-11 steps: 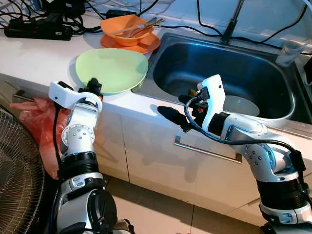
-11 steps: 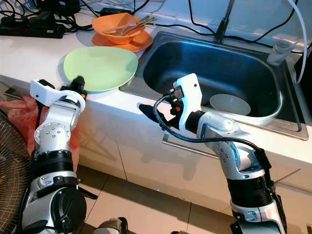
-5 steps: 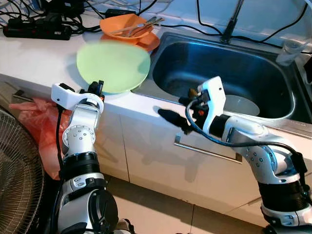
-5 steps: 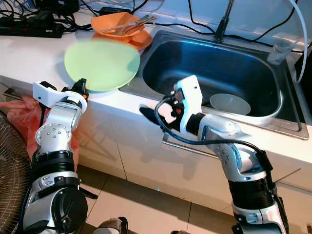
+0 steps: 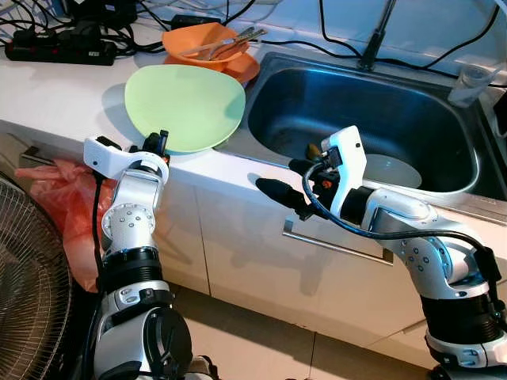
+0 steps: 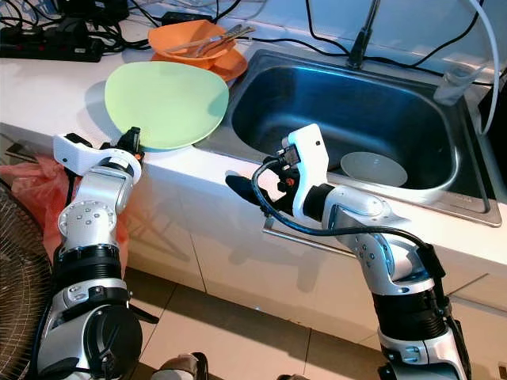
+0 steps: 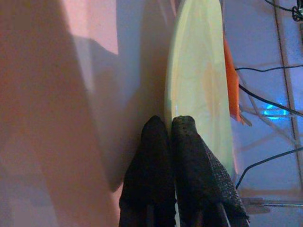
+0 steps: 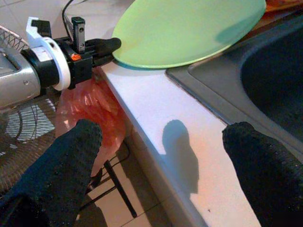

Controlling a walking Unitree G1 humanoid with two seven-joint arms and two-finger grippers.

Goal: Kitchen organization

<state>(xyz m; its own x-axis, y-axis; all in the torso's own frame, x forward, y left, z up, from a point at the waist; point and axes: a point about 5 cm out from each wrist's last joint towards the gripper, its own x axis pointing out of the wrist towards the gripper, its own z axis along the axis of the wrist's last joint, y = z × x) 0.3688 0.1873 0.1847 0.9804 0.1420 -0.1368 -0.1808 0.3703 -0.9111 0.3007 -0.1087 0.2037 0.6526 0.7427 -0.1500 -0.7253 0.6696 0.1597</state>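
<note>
A light green plate (image 5: 186,107) hangs tilted over the white counter (image 5: 55,95), its far rim raised toward the sink (image 5: 444,186). My left gripper (image 5: 159,142) is shut on the plate's near rim; in the left wrist view both black fingers (image 7: 158,142) pinch the edge of the plate (image 7: 196,90). My right gripper (image 5: 287,178) is open and holds nothing, hovering over the counter's front edge beside the sink. In the right wrist view it (image 8: 163,132) faces the plate (image 8: 189,28) and the left gripper (image 8: 102,46).
An orange bowl (image 5: 206,47) with chopsticks sits on an orange plate behind the green one. A white bowl (image 5: 392,170) lies in the sink, below the faucet (image 5: 376,36). A glass (image 5: 473,83) stands at the sink's right. A power strip (image 5: 59,47), red bag (image 5: 59,190) and fan (image 5: 32,277) are at left.
The green plate has come up off the counter and tilted, its far rim now higher, held by the left gripper. The right gripper has barely moved.
</note>
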